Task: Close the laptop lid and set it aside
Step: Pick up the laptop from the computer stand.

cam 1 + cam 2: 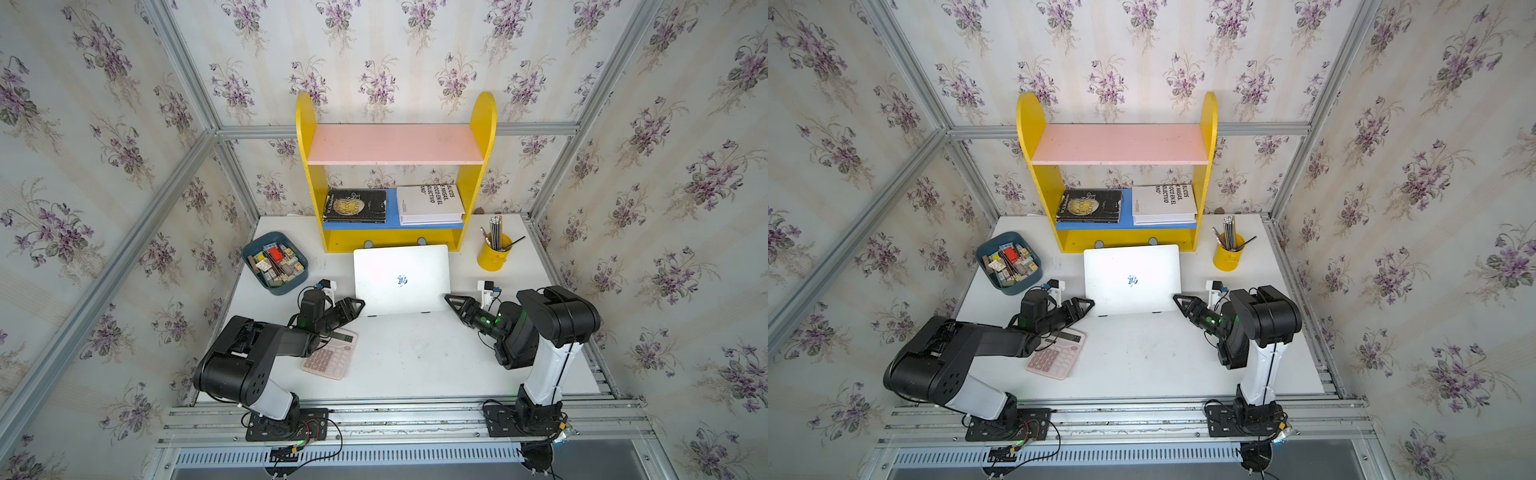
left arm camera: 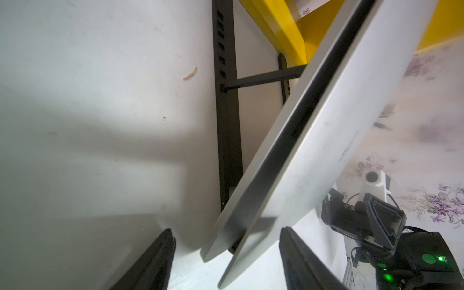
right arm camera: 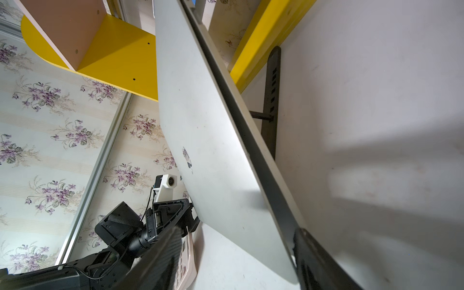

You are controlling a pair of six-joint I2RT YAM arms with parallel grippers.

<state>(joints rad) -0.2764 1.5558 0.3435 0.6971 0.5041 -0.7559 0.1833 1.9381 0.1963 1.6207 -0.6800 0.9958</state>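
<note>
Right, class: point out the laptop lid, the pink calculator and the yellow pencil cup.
laptop lid (image 1: 401, 277): in a top view, middle of its silver outer face, at the logo.
pink calculator (image 1: 331, 358): in a top view, on its keypad.
yellow pencil cup (image 1: 493, 259): in a top view, on its front wall.

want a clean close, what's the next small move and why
Probably close the left end effector and right end effector together: each straddles a front corner, jaws open, and the laptop lid is ajar over a dark gap.
</note>
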